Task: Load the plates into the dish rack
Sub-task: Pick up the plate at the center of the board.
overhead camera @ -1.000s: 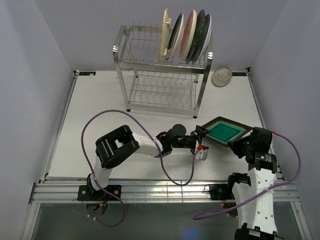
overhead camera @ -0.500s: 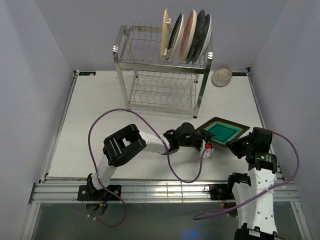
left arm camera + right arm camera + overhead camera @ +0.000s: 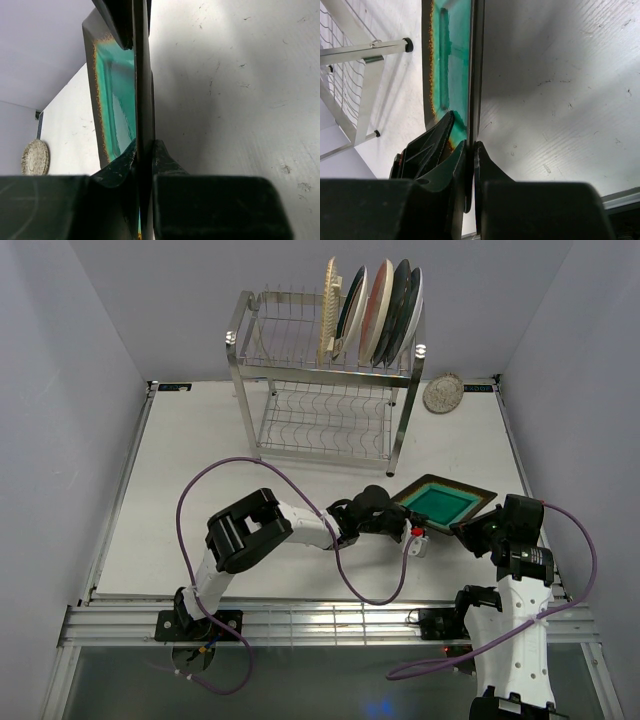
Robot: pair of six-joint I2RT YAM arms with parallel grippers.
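White tabletop (image 3: 200, 440) and pale lilac walls surround the brown square plate (image 3: 443, 503), which is held tilted in front of the dish rack (image 3: 325, 390) and, as far as we can tell, just off the surface. Its glossy teal centre sits inside a dark rim speckled with rust. Both grippers pinch it: the left gripper (image 3: 400, 512) is closed on its near-left edge, the right gripper (image 3: 468, 525) on its near-right edge. Five plates (image 3: 375, 315) stand upright in the top tier. We judge two remain: this one and the small silver-grey plate (image 3: 443, 393) lying at the table's back right.

Brown teal-centred plate (image 3: 446, 503) tilted in air; five plates (image 3: 385, 315) upright atop dish rack (image 3: 320, 425).
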